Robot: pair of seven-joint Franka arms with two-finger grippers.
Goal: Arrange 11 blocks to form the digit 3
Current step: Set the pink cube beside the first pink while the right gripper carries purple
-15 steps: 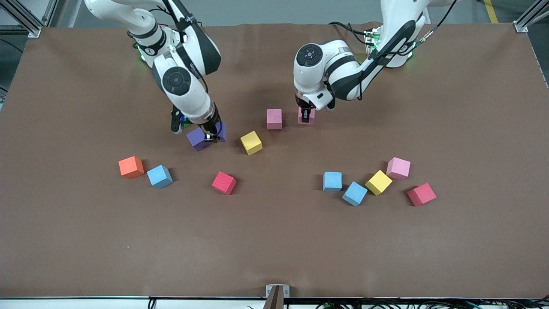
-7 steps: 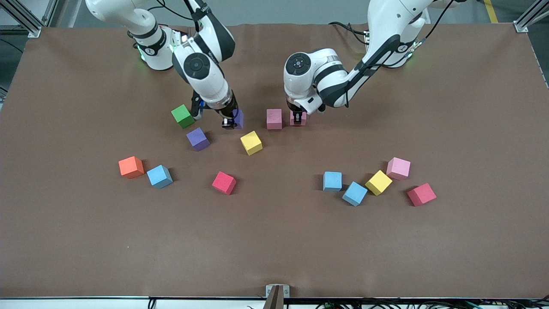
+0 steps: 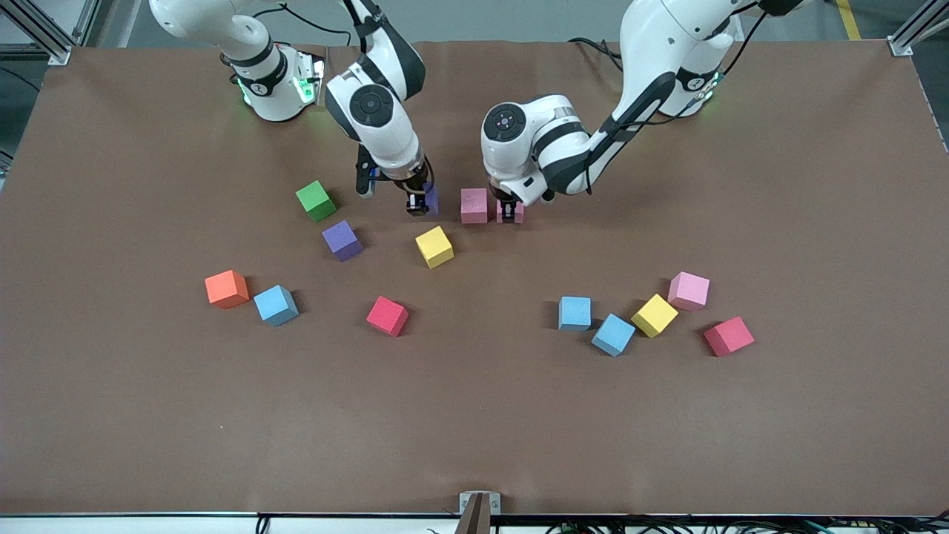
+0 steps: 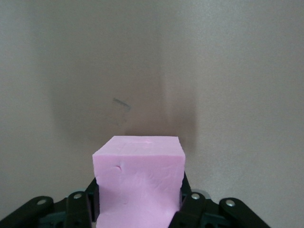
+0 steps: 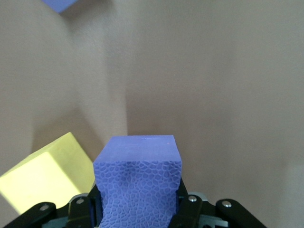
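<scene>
Right hand (image 3: 417,208) clamps a purple block (image 3: 430,199), left hand (image 3: 507,216) clamps a pink block (image 3: 513,211); a second pink block (image 3: 474,205) sits between them, yellow block (image 3: 434,246) at seven o'clock below it.

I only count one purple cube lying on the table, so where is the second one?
In the front view the second purple cube is clamped in the right gripper, beside the pink cube and just above the yellow cube.

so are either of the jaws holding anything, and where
Yes: left gripper pinches a pink block by two opposite sides; right gripper grips a purple block likewise.
</scene>
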